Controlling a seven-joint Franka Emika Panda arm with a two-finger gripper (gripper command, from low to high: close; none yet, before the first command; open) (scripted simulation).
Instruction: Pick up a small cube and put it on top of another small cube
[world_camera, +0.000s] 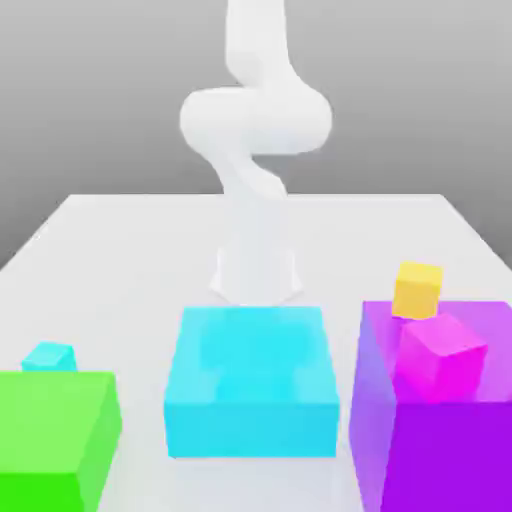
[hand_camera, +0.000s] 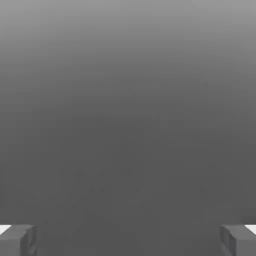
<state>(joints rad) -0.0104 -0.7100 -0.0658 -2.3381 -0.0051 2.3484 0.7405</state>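
hand (hand_camera: 128, 240) spread wide on nothing, small cyan cube (world_camera: 49, 356) on the tabletop (world_camera: 130, 250) behind the green block (world_camera: 55, 430)

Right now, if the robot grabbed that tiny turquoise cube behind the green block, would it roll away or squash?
The tiny turquoise cube has flat faces and sharp edges, so it would probably slide when nudged, not roll. It looks solid and holds its shape, so likely stiff. Being far smaller than the green block beside it, it is probably light. The gripper has fingers spread wide.

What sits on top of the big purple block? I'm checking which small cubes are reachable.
A small magenta cube rests on the purple block. A small yellow cube appears behind it; its base is hidden.
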